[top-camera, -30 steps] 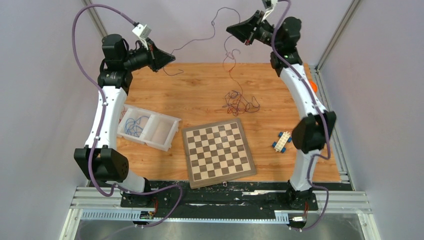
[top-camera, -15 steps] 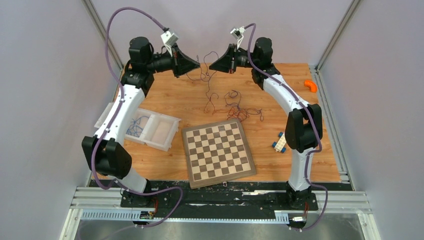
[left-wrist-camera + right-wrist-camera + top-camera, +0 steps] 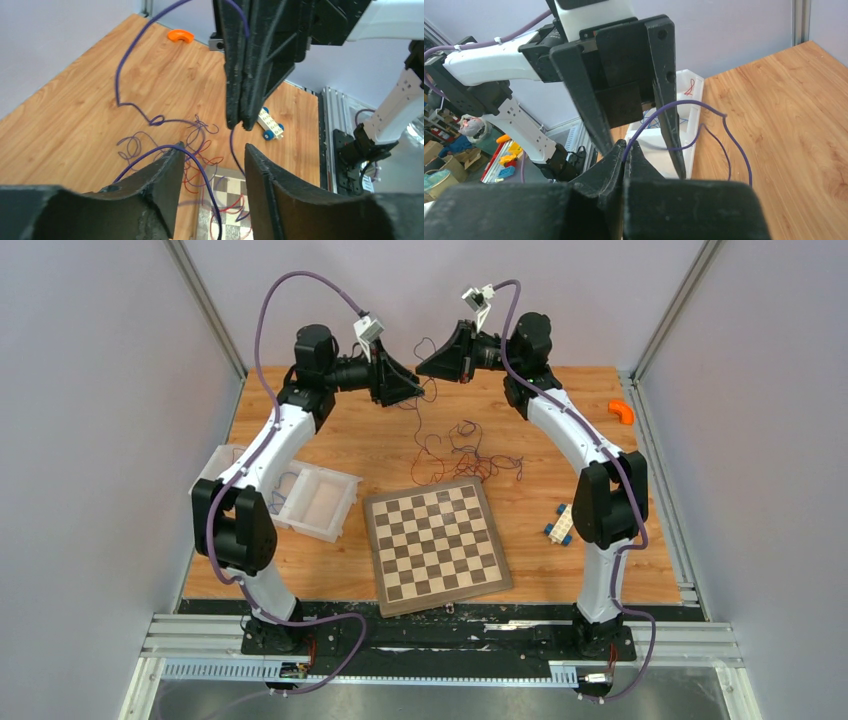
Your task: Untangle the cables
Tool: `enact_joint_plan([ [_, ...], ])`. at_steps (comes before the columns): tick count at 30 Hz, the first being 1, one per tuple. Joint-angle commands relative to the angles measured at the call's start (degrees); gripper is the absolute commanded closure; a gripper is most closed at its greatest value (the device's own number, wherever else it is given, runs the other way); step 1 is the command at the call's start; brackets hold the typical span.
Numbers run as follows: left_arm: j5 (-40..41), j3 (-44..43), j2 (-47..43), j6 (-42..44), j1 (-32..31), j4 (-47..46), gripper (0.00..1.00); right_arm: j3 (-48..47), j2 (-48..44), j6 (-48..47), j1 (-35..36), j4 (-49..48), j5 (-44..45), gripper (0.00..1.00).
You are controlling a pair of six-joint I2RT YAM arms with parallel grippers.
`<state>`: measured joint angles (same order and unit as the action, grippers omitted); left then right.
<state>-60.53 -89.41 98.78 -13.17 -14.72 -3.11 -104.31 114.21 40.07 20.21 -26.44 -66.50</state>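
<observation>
One thin dark purple wire is held high over the wooden table.
The black right claw is squeezed tight on it. The black left claw faces it, spread apart, and the wire hangs loose through the gap. The other thin red and purple cables lie in a messy pile just past the far edge of the checkered chessboard.

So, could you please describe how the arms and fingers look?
The left arm and right arm have white links and black joints, with a lilac hose looping along each. The fingers are flat, matt black, tapering blades; a white block sits on each wrist.
</observation>
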Motion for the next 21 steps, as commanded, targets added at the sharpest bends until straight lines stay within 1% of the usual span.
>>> enact_joint_plan([
  [1, -3.16, 0.46, 0.32, -0.15, -2.01, -5.42, 0.4, -2.64, -1.66, 2.37, 0.36, -3.61, -0.64, 1.0],
  [5, -5.4, 0.99, 1.7, -4.41, -2.41, -10.09, 0.33, -2.56, -1.75, 1.51, 0.43, -2.8, -0.43, 1.0],
  [6, -6.09, 1.27, 1.81, -4.96, -2.46, -10.47, 0.29, -2.56, -1.76, 1.24, 0.41, -2.56, -0.5, 1.0],
  [8, -5.83, 1.86, 1.59, -4.64, -2.58, -10.69, 0.28, -2.6, -1.76, 1.38, 0.3, -2.56, -0.77, 1.0],
  [9, -5.39, 1.91, 1.55, -3.68, -2.63, -9.81, 0.29, -2.5, -1.78, 1.89, 0.33, -3.05, -1.03, 1.0],
  [10, -4.15, 1.64, 1.73, -3.21, -2.66, -9.06, 0.39, -2.33, -1.83, 2.76, 0.39, -4.17, -1.28, 1.0],
  [11, -3.63, 1.36, 1.88, -2.77, -2.68, -7.82, 0.45, -2.38, -1.73, 3.45, 0.4, -5.0, -1.46, 1.0],
  [12, -2.59, 0.68, 2.28, -2.71, -2.68, -7.45, 0.61, -2.45, -1.75, 3.66, 0.41, -5.13, -1.89, 1.0],
  [13, -1.97, 0.31, 2.46, -2.86, -2.66, -6.73, 0.7, -2.43, -1.74, 3.49, 0.34, -4.93, -2.5, 1.0],
  [14, -0.77, -0.35, 2.55, -3.2, -2.63, -6.64, 0.86, -2.28, -1.85, 2.8, 0.18, -4.06, -3.05, 1.0],
  [15, -0.22, -0.56, 2.55, -4.19, -2.6, -7.04, 0.97, -1.84, -2.13, 1.86, -0.19, -2.67, -3.26, 0.99],
  [16, 0.87, -0.87, 2.45, -4.87, -2.55, -7.62, 0.99, -1.14, -2.41, 0.98, -0.69, -1.49, -3.35, 0.95],
  [17, 1.35, -1.0, 2.37, -6.57, -2.28, -8.05, 1.0, -0.32, -2.75, -0.19, -1.44, -0.26, -3.6, 0.81],
  [18, 1.94, -1.2, 2.38, -7.86, -2.04, -9.32, 1.0, 0.4, -3.11, -2.33, -2.19, 2.02, -3.85, 0.65],
  [19, 2.34, -1.29, 2.49, -11.03, -1.47, -10.14, 1.0, 0.76, -3.49, -5.72, -3.13, 5.57, -3.81, 0.52],
  [20, 2.61, -1.43, 2.57, -12.64, -0.93, -11.91, 1.0, 0.9, -3.99, -9.9, -3.94, 10.61, -3.08, 0.41],
  [21, 3.31, -1.64, 2.8, -15.98, -0.62, -12.66, 1.0, 1.74, -4.71, -13.66, -4.95, 14.23, -2.42, 0.35],
])
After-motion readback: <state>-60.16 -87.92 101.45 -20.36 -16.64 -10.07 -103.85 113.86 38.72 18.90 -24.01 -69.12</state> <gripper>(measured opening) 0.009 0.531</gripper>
